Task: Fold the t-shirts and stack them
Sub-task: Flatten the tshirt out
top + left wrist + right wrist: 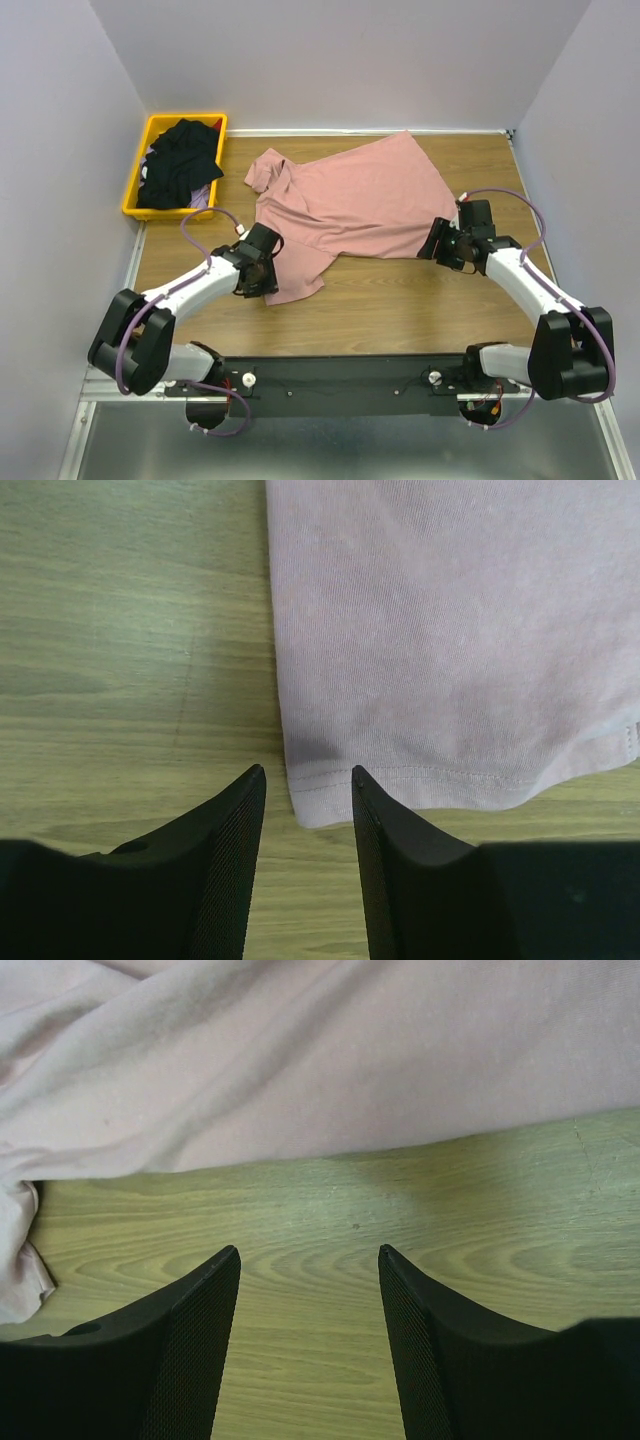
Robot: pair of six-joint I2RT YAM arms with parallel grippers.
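Observation:
The dusty pink t-shirt [350, 200] lies spread on the wooden table, plain side up, with creases and a bunched sleeve at its upper left. Several black t-shirts [180, 165] lie heaped at the back left. My left gripper [262, 280] is open at the pink shirt's near-left hem corner. In the left wrist view that gripper [307, 780] has the hem corner [320, 800] between its fingertips, unclamped. My right gripper [437, 243] is open at the shirt's near-right edge. In the right wrist view it [308, 1255] is over bare wood, the shirt's edge [300, 1060] just ahead.
A yellow bin [132, 190] holding the black shirts stands at the table's back left corner. White walls close in the back and both sides. Bare wood [400, 310] lies between the shirt and the arm bases.

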